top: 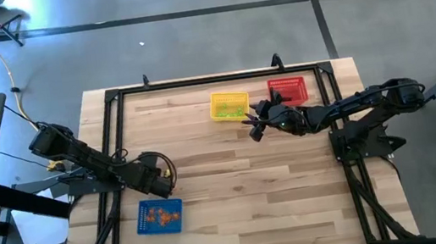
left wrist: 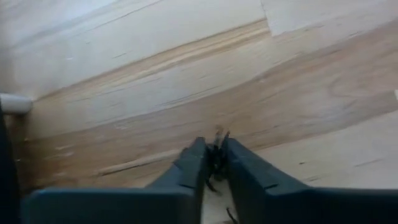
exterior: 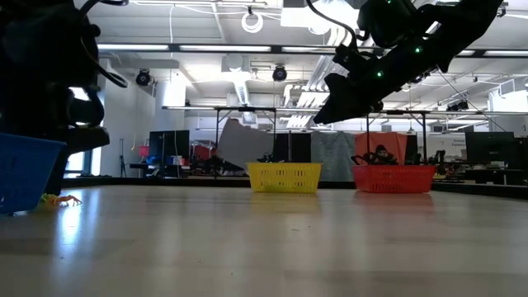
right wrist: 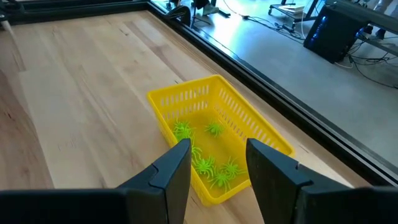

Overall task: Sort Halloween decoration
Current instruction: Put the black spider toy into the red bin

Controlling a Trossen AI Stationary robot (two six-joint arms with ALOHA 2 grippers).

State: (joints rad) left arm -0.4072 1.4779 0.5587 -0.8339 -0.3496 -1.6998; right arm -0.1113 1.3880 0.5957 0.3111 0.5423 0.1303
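Note:
My left gripper (left wrist: 213, 144) hovers over the table just beyond the blue basket (top: 159, 216), shut on a tiny black trinket (left wrist: 216, 157). Orange trinkets (top: 161, 217) lie in the blue basket, and one orange trinket (exterior: 62, 200) lies on the table beside it. My right gripper (right wrist: 217, 152) is open and raised over the near edge of the yellow basket (right wrist: 214, 134), which holds several light green spiders (right wrist: 208, 163). Black trinkets (exterior: 375, 155) show above the rim of the red basket (top: 288, 89). My left gripper pinches the black trinket's body (left wrist: 216, 155) between its two fingers, near their free ends. Thin black legs (left wrist: 214, 182) stick out of the gap. The trinket touches nothing else that shows; bare wood lies beyond it.
Yellow and red baskets stand side by side near the table's far edge, right of centre. The blue basket sits near the left front. A black frame (top: 112, 98) runs round the table top. Bare wood (top: 244, 187) fills the middle and the near right.

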